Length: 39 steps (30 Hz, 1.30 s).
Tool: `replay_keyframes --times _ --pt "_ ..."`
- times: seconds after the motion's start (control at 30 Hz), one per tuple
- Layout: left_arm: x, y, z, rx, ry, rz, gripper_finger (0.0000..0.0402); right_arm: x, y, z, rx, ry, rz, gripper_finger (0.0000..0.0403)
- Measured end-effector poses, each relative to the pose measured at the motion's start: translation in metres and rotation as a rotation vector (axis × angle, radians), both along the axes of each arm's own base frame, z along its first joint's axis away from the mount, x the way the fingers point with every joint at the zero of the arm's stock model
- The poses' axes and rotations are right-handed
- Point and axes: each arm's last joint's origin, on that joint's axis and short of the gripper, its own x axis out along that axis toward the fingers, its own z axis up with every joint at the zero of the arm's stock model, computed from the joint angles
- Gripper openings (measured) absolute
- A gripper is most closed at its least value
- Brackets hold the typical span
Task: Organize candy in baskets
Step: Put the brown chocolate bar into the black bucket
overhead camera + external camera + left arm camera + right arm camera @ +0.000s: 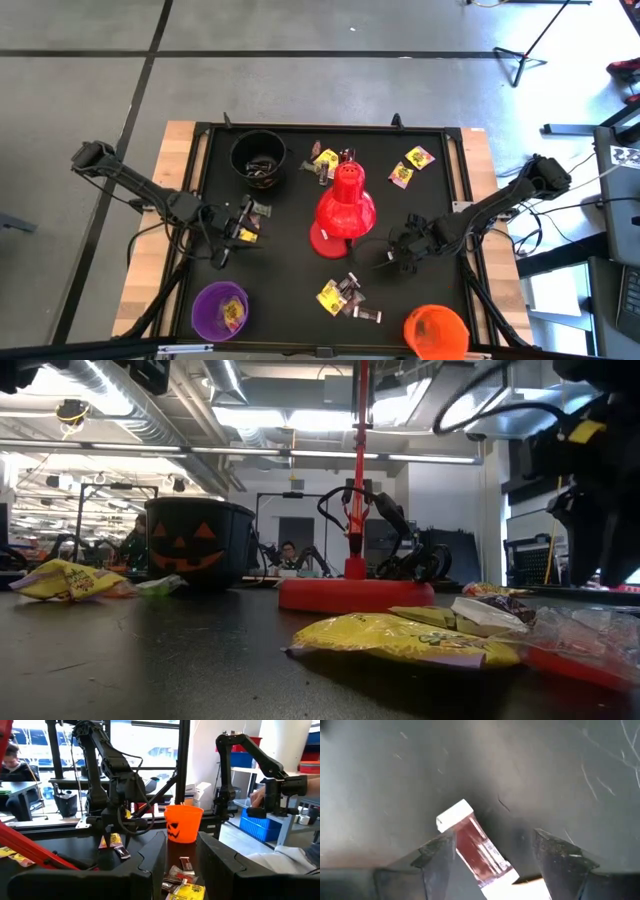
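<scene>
My right gripper [392, 255] [496, 838] points steeply down at the black mat, right of the red lamp, fingers wide open. A red candy with white ends [472, 845] sits between them, close beside one finger. My left gripper [244, 226] [181, 851] hovers level over the mat's left side, open, with nothing between its fingertips. The purple basket [200, 300] at the near left holds a yellow candy. The orange basket [435, 330] [182, 822] stands at the near right and the black basket [258, 158] [195, 540] at the far left. My right gripper's fingers come from above, slanting down. The red candy lies slantwise, its upper end by one fingertip [437, 855]; I cannot tell whether they touch. The candy's lower end lies towards the other finger [555, 855].
The red lamp [345, 210] [355, 595] stands mid-mat between the arms. A pile of yellow and dark candy [342, 296] [400, 640] lies near the front edge. More candy lies at the far side [325, 160] [410, 165]. A person sits in the room beyond.
</scene>
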Motion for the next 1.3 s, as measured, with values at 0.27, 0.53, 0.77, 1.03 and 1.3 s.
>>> replay_keyframes --times 0.27,0.53,0.77,1.03,1.3 --pt "0.0 0.001 0.0 -0.003 0.001 0.034 0.0101 -0.002 0.0 0.001 0.017 0.022 0.03 0.0249" --pt "0.0 0.001 0.0 -0.02 0.006 0.036 0.0101 -0.002 0.003 -0.003 0.068 0.071 0.079 0.0248" --pt "0.0 0.001 0.0 -0.022 0.008 0.036 0.0101 0.002 0.005 -0.021 0.017 0.156 0.117 0.0248" --pt "0.0 0.001 0.0 -0.021 0.008 0.036 0.0101 0.004 0.005 -0.028 -0.028 0.183 0.123 0.0244" --pt "0.0 0.001 0.0 -0.021 0.008 0.036 0.0101 0.004 0.005 -0.028 -0.042 0.174 0.135 0.013"
